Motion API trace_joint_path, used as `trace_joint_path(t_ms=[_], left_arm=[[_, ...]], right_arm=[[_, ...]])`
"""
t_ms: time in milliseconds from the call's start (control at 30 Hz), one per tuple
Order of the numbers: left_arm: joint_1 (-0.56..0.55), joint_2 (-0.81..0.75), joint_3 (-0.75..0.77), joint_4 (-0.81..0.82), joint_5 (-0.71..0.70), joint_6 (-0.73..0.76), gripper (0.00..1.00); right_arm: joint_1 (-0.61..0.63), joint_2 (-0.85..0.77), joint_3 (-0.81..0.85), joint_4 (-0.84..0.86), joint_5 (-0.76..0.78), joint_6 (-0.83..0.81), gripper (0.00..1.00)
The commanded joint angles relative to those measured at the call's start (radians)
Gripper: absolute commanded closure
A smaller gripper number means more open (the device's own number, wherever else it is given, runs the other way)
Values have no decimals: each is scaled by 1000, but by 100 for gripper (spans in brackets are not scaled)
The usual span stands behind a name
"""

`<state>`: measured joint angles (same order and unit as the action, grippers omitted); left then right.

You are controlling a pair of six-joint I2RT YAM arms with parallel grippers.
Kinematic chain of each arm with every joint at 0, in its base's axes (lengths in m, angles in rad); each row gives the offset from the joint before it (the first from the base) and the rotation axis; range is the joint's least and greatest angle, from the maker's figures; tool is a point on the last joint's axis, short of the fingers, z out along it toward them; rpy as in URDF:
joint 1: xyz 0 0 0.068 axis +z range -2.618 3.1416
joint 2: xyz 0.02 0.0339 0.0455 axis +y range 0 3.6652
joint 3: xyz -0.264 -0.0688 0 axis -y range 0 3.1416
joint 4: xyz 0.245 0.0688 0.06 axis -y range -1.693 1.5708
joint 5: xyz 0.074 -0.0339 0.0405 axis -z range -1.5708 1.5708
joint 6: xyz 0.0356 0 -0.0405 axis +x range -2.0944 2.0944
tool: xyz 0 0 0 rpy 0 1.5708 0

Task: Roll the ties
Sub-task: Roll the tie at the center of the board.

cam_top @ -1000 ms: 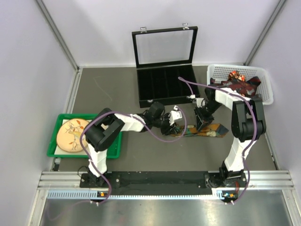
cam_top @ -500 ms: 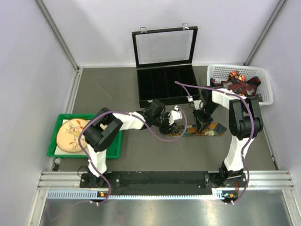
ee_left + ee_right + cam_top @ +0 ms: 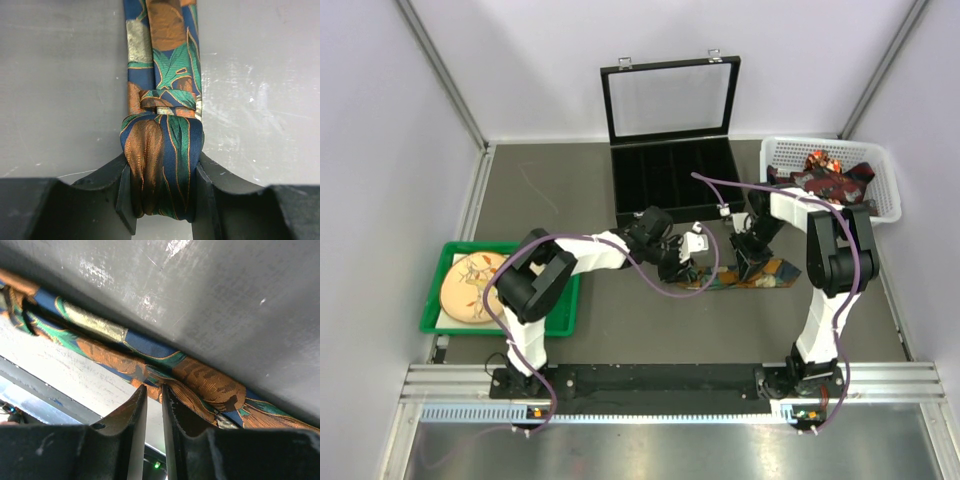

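Observation:
One tie (image 3: 770, 273), patterned in blue, green and orange, lies flat on the grey table in front of the black case (image 3: 670, 185). My left gripper (image 3: 682, 268) is shut on the rolled end of this tie (image 3: 162, 150). The roll sits upright between the fingers (image 3: 125, 195) and the unrolled strip runs away from it. My right gripper (image 3: 746, 262) is down on the middle of the strip. In the right wrist view its fingers (image 3: 135, 415) are almost closed and pinch the tie's edge (image 3: 200, 375). More ties (image 3: 830, 180) lie heaped in the white basket (image 3: 888, 195).
The black case stands open at the back with its glass lid (image 3: 670, 100) up and its compartments bare. The white basket is at the back right. A green tray (image 3: 432, 300) holding a decorated plate (image 3: 475, 285) sits at the left. Purple cables loop over both arms.
The right gripper has shifted a little to the left with the tie. The flat part of the tie looks slightly shorter. Little differs over the last half second.

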<state>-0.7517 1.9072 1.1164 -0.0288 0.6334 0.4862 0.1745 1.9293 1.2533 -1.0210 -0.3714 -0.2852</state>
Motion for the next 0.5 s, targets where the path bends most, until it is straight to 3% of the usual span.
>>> trace_joint_path(t_ms=[0,200,467], left_arm=[[11,-92,-36,-65,35,54,71],[8,-79,-82,-151,-33,164,72],[-23,2,-46,-212,-164,169,72]], right_arm=[[11,66,-15,84,103,-17,81],[10,71,-6,82,111,-9,81],[11,66,6,64,88,-2,80]])
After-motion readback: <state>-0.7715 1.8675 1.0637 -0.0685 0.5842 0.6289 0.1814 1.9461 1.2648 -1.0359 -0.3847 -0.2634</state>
